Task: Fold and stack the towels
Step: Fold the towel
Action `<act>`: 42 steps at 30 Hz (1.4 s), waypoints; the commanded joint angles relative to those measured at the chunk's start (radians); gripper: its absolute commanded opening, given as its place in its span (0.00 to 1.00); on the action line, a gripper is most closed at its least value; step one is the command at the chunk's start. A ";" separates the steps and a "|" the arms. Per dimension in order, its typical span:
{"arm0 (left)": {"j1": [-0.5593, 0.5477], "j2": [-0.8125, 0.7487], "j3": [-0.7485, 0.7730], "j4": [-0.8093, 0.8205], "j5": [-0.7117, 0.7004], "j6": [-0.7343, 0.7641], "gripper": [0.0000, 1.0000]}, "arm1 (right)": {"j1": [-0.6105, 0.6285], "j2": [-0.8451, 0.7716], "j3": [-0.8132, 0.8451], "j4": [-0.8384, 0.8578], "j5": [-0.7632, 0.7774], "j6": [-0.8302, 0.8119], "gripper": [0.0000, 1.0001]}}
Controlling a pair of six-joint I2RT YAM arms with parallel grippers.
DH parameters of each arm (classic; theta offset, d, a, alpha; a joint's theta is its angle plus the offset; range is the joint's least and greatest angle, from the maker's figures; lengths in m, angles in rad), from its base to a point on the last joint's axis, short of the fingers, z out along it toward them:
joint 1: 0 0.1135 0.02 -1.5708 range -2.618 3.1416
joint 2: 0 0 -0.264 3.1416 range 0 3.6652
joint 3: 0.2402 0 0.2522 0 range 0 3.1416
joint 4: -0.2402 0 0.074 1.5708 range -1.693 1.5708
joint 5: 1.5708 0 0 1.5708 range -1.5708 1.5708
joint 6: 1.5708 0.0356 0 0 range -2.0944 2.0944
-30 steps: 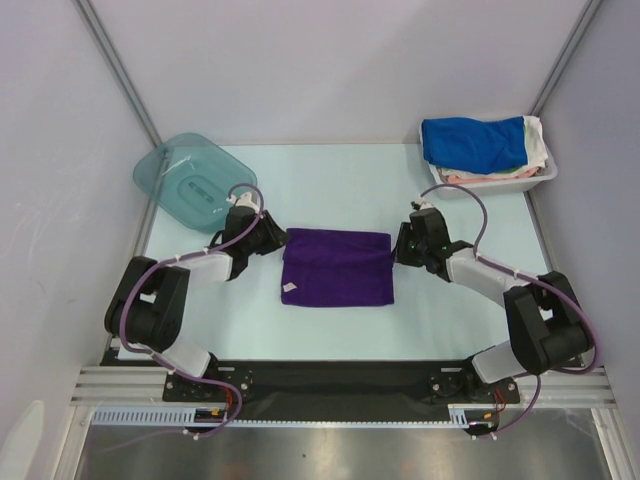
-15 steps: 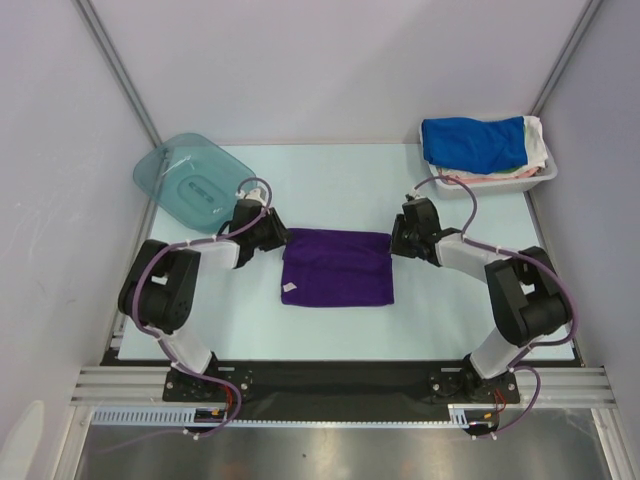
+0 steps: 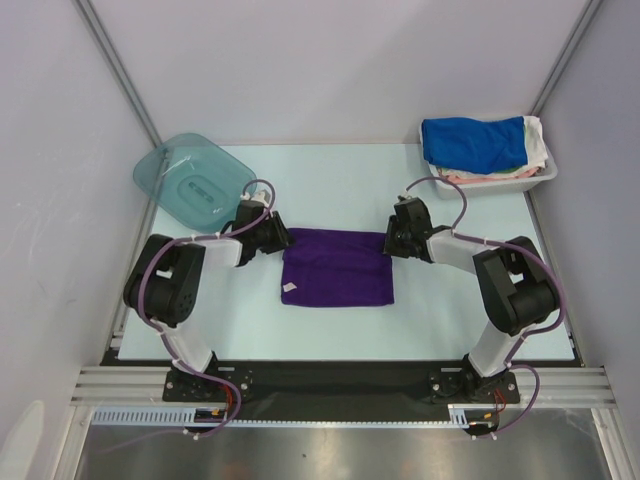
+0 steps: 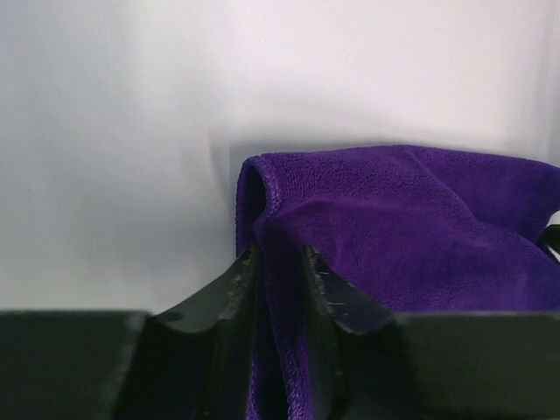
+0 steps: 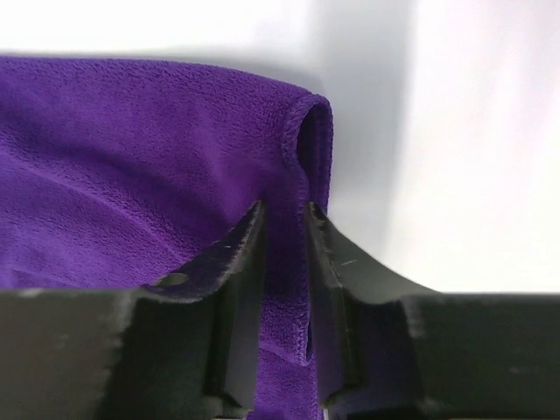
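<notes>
A dark purple towel (image 3: 336, 268) lies folded into a rectangle in the middle of the table, a small white tag (image 3: 290, 288) at its near left corner. My left gripper (image 3: 278, 238) is at its far left corner, and in the left wrist view the gripper (image 4: 280, 254) is closing on the folded edge of the towel (image 4: 411, 227). My right gripper (image 3: 392, 240) is at the far right corner; in the right wrist view it (image 5: 284, 210) is closing on the towel's (image 5: 131, 149) rolled edge. A royal blue towel (image 3: 472, 142) lies folded in the basket.
A white basket (image 3: 545, 175) at the back right holds the blue towel on top of white and pinkish cloth. A translucent teal tub (image 3: 192, 180) lies at the back left, close behind my left arm. Grey walls close in on both sides.
Both grippers have slid inward onto the towel's far corners and their jaws have narrowed on the fabric. The towel itself has not moved.
</notes>
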 commanded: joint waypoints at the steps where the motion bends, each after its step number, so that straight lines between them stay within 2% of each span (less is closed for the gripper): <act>1: -0.006 0.017 0.042 0.011 0.024 0.018 0.29 | 0.004 0.005 0.042 0.022 0.016 0.001 0.25; 3: -0.006 0.011 0.050 0.007 0.024 0.015 0.24 | 0.005 0.005 0.046 0.019 0.016 0.001 0.19; 4: -0.006 0.006 0.053 0.007 0.027 0.015 0.17 | 0.005 0.004 0.053 0.016 0.014 0.001 0.16; 5: -0.006 -0.005 0.056 0.006 0.030 0.017 0.15 | 0.004 0.002 0.057 0.013 0.013 -0.001 0.11; 6: -0.006 -0.009 0.070 0.000 0.030 0.018 0.13 | 0.004 0.001 0.063 0.006 0.011 -0.002 0.10; 7: -0.006 -0.014 0.076 -0.005 0.031 0.021 0.07 | 0.004 -0.004 0.068 0.003 0.011 -0.001 0.09; 10: -0.006 -0.048 0.093 -0.014 0.022 0.027 0.01 | -0.002 -0.016 0.095 -0.020 0.014 -0.007 0.02; 27: -0.004 -0.123 0.182 -0.132 -0.022 0.064 0.00 | -0.117 -0.123 0.158 -0.089 -0.036 -0.028 0.00; 29: -0.004 -0.111 0.192 -0.167 -0.039 0.066 0.07 | -0.117 -0.114 0.168 -0.098 -0.037 -0.031 0.00; 30: -0.004 -0.109 0.182 -0.163 -0.039 0.064 0.20 | -0.116 -0.110 0.166 -0.096 -0.040 -0.031 0.00; 33: -0.006 -0.095 0.154 -0.144 -0.030 0.050 0.28 | -0.117 -0.100 0.146 -0.081 -0.050 -0.027 0.00; 42: -0.047 -0.043 0.099 -0.118 0.008 0.023 0.33 | -0.113 -0.102 0.112 -0.054 -0.064 -0.019 0.00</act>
